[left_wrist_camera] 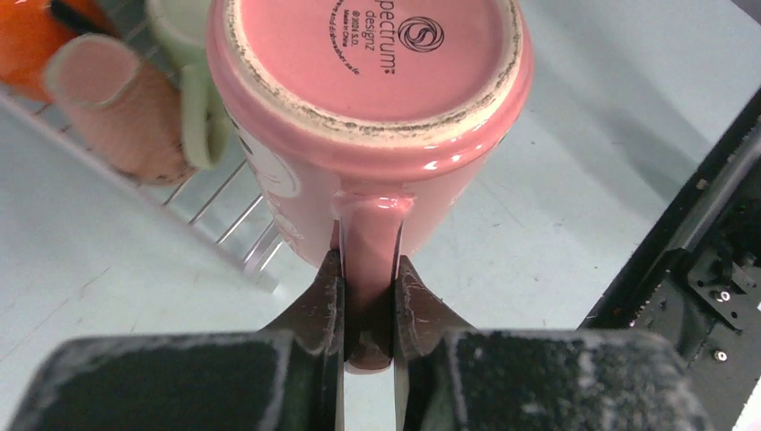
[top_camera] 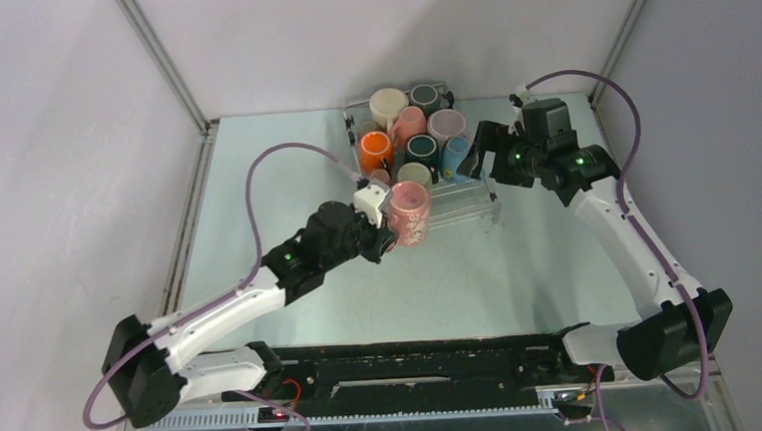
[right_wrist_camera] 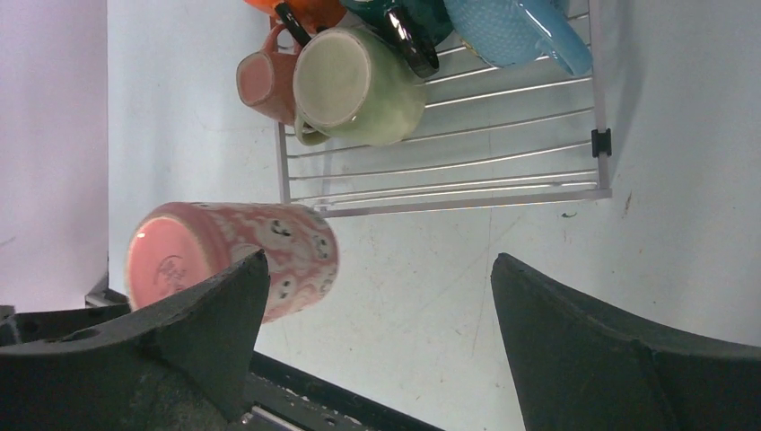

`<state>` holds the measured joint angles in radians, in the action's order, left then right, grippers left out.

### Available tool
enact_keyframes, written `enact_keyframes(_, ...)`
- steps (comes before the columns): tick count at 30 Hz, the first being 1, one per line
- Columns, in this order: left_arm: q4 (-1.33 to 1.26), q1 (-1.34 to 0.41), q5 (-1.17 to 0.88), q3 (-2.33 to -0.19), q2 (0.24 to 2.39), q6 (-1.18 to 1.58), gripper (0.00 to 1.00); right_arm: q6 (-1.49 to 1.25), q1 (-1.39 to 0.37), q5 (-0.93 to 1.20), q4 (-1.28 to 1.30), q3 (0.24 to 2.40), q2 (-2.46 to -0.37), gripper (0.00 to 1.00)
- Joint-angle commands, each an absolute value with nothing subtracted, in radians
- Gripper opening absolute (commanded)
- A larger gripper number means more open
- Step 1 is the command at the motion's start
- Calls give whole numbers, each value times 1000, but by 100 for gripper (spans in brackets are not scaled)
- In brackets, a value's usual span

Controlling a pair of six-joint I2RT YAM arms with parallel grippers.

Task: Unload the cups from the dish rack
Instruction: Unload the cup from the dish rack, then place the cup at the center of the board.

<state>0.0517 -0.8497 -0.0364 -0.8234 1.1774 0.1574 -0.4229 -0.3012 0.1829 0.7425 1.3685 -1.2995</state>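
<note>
My left gripper (left_wrist_camera: pixel 368 269) is shut on the handle of a pink patterned cup (left_wrist_camera: pixel 368 99), which hangs upside down, tilted, with its base towards the wrist camera. In the top view this cup (top_camera: pixel 409 214) is at the dish rack's (top_camera: pixel 461 203) near left corner, above the table. Several cups stand in the rack's far half: cream (top_camera: pixel 387 103), orange (top_camera: pixel 375 148), teal (top_camera: pixel 421 150), blue (top_camera: pixel 456 153), pale green (top_camera: pixel 413 174). My right gripper (top_camera: pixel 480 154) hovers open by the blue cup at the rack's right side. Nothing sits between its fingers (right_wrist_camera: pixel 379 259).
A black rail (top_camera: pixel 416 358) runs along the table's near edge between the arm bases. Metal frame posts (top_camera: pixel 163 64) stand at the back corners. The rack's near wire ribs (right_wrist_camera: pixel 467 171) are bare.
</note>
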Motion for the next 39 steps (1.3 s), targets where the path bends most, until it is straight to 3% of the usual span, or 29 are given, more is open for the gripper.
enact_keyframes(1, 16, -815, 101, -787, 1016, 187, 0, -442, -293, 181, 692, 1367, -1278, 100)
enact_keyframes(10, 127, -549, 240, -709, 841, 253, 0, -437, -297, 186, 689, 1367, -1290, 100)
enact_keyframes(19, -53, -320, 257, -755, 993, 311, 0, -431, -309, 181, 690, 1345, -1278, 100)
enact_keyframes(27, -16, -296, 134, -885, 1084, 387, 0, -452, -343, 204, 652, 1337, -1269, 100)
enact_keyframes(39, 6, -295, -257, -944, 997, 812, 0, -630, -501, 250, 409, 1331, -1301, 100)
